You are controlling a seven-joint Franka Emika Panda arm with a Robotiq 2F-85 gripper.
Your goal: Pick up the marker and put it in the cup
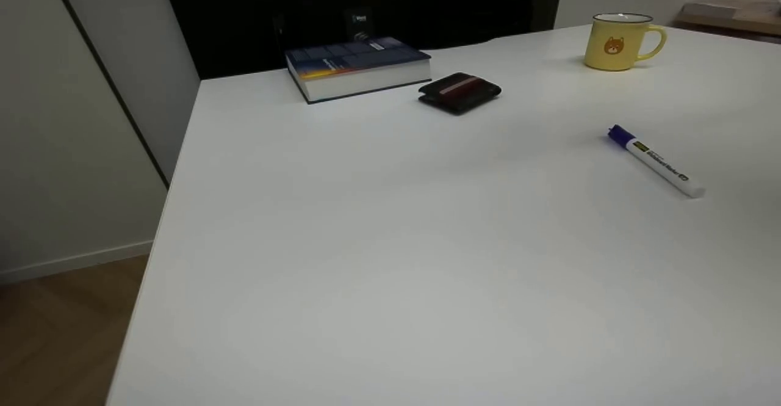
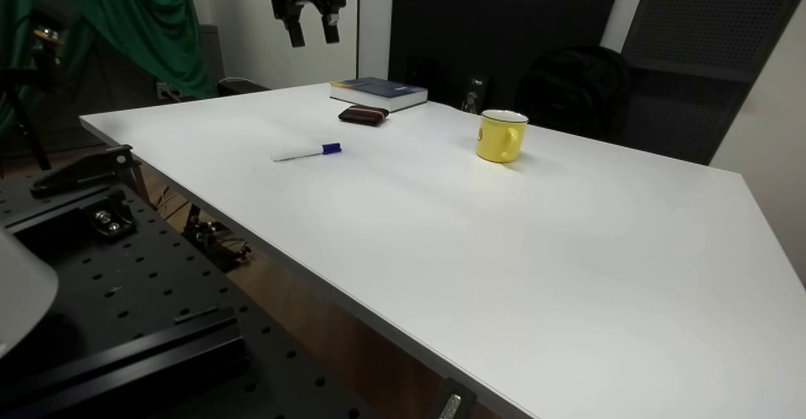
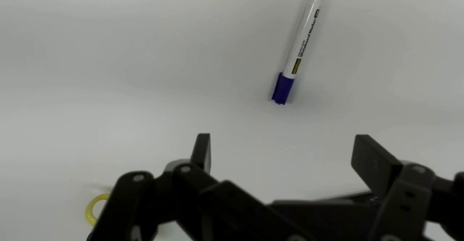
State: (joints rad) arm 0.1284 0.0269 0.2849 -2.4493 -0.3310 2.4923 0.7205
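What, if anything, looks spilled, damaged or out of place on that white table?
Nothing stands out. On the white table, the yellow mug stands upright, the capped whiteboard marker lies on its side, and the striped wallet and closed hardcover book lie flat. No spill or damage shows in these views.

Exterior Finish and Fasteners

The pincer (image 3: 282, 143) is black to dark grey. Its two finger assemblies (image 3: 134, 197) consist of rounded links (image 3: 404, 219) fitted with round grey pin heads (image 3: 185, 169); one link carries two dark recesses (image 3: 409, 194). Finger pads (image 3: 375, 165) are flat-faced, dark, block-shaped.
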